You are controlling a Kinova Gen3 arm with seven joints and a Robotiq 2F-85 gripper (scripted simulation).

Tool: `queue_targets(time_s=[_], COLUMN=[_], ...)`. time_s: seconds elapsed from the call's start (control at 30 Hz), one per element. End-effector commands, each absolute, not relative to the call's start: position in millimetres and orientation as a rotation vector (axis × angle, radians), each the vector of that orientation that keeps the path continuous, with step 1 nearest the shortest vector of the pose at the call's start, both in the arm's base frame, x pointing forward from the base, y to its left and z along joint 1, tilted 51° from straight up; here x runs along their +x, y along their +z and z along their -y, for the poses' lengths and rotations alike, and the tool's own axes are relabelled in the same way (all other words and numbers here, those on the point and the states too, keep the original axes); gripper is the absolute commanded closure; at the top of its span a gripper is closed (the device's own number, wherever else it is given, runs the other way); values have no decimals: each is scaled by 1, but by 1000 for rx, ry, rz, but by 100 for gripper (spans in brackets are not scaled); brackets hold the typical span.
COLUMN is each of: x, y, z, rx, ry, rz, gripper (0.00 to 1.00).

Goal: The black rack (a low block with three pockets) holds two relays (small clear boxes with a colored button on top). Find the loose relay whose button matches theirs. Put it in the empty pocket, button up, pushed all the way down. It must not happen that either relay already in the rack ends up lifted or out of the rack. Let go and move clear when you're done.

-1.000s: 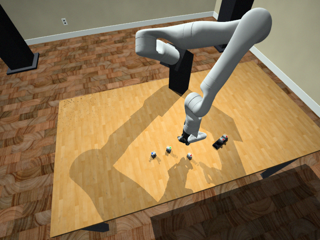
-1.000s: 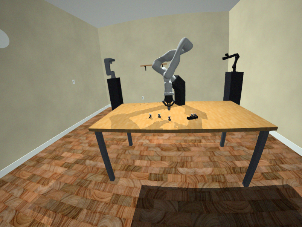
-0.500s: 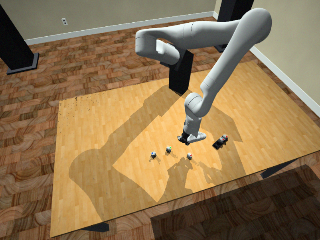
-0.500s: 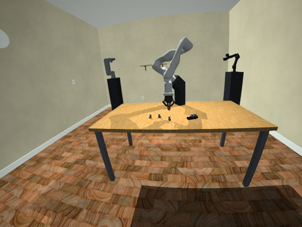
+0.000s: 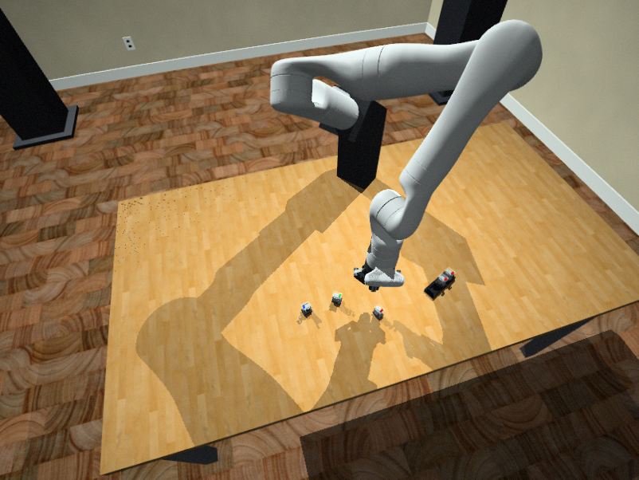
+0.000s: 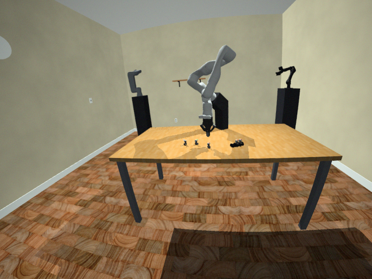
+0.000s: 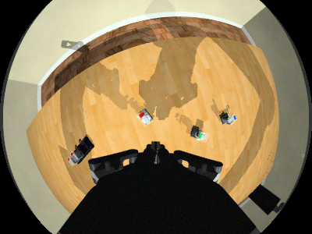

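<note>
The black rack (image 5: 439,285) (image 6: 235,144) (image 7: 81,150) lies on the table's right part and holds two relays with red buttons. A loose relay with a red button (image 5: 378,311) (image 6: 208,145) (image 7: 145,116) stands on the table to the rack's left. A green-button relay (image 5: 336,297) (image 6: 196,141) (image 7: 198,132) and a blue-button relay (image 5: 306,308) (image 6: 185,142) (image 7: 227,117) stand further left. My gripper (image 5: 374,286) (image 6: 208,134) (image 7: 155,147) is shut and empty. It hangs above the table, a little behind the red-button relay, between it and the green one.
The wooden table (image 5: 206,258) (image 6: 285,144) carries the arm's black pedestal (image 5: 361,149) (image 6: 221,110) at its back. Black pillars with other arms stand on the floor at the back left (image 6: 141,112) and back right (image 6: 286,104).
</note>
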State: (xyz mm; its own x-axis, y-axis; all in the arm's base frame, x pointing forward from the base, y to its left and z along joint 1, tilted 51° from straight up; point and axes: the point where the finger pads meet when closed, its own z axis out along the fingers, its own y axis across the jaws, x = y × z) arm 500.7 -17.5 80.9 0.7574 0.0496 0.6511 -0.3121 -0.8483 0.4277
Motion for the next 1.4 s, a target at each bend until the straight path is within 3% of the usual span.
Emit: queue_targets(time_s=[0.0, 0.67, 1.17, 1.2, 1.37], x=[504, 524, 528, 528, 528], y=[82, 104, 112, 112, 112], z=[16, -6, -11, -11, -11], rx=[2442, 2372, 2336, 2336, 2336], ry=[945, 1206, 1254, 1254, 1254], rz=[314, 1165, 1316, 1316, 1316], gripper=[100, 100, 100, 47, 47])
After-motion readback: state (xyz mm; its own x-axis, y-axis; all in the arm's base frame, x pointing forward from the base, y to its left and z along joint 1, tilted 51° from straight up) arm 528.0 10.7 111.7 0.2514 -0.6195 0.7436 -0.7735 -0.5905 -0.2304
